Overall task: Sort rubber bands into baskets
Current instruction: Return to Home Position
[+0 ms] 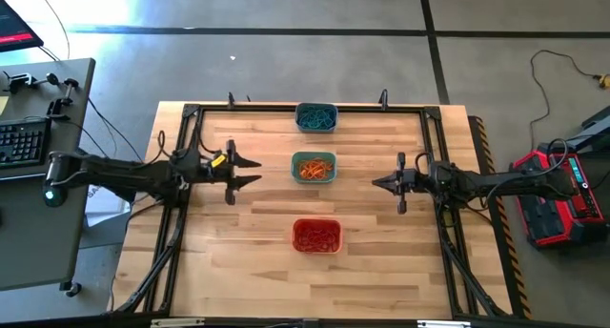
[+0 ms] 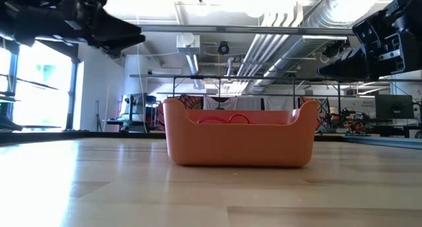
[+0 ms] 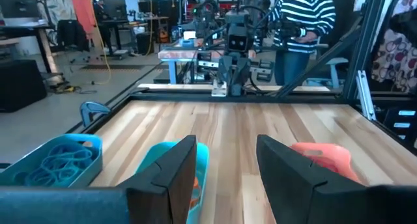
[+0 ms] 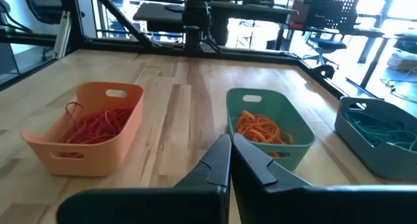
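Note:
Three baskets stand in a row down the table's middle. The grey-blue basket [image 1: 315,116] at the far end holds blue-teal rubber bands [image 4: 381,127]. In the teal-green basket [image 1: 314,167] in the middle lie orange rubber bands [image 4: 259,127]. The orange basket [image 1: 315,235], nearest, holds red rubber bands [image 4: 98,125]. My left gripper [image 1: 255,172] hovers open, left of the teal-green basket, its fingers [image 3: 171,175] level and pointing at the row, nothing between them. My right gripper [image 1: 378,182] hovers shut and empty on the right of the row [image 4: 230,144].
A black metal frame [image 1: 191,113] runs round the table's edges. Bare wood lies between each gripper and the baskets. Beyond the table's right side stands a person in a striped top [image 3: 303,19] among benches. A desk with a keyboard [image 1: 24,137] is off the left.

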Motion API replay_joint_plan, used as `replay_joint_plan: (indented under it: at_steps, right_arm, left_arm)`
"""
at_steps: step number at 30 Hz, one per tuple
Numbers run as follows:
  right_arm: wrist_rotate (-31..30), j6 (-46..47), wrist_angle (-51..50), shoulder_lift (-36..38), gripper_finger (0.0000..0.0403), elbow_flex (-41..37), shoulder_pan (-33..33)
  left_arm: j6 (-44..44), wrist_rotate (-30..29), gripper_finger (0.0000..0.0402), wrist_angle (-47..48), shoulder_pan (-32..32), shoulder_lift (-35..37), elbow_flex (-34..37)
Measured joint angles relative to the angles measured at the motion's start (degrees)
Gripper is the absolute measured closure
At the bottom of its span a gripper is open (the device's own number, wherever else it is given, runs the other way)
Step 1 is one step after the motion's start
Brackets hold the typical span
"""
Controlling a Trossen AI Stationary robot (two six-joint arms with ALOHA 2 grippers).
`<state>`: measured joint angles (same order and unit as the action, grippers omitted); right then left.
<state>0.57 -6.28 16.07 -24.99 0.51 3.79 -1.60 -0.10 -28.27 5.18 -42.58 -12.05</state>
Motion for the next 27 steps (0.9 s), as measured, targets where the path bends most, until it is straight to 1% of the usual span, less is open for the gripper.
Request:
replay_joint_plan:
  at_steps: [6,12,18,22,27]
  right_arm:
    - [-1.49,0.26,-0.31,0.0,0.0403,0.0,0.0]
    - [-1.56,0.26,1.38,0.02,0.0403,0.0,0.0]
    - [-3.56,-0.02,1.36,0.02,0.0403,0.0,0.0]
    - [-3.58,0.32,1.53,0.02,0.0403,-0.02,-0.02]
    - [-3.58,0.44,2.56,0.04,0.0403,-0.02,-0.02]
  left_arm:
    - [-0.01,-0.04,0.0248,5.78,1.21,9.02,2.99]
    - [-1.38,-0.06,0.0248,12.83,2.07,17.36,3.1]
    - [-1.32,-0.05,0.0248,18.49,3.11,23.63,3.1]
    - [-0.56,0.7,0.0248,22.67,3.11,28.06,3.1]
    - [-0.13,0.82,0.0248,24.54,3.11,34.1,3.1]
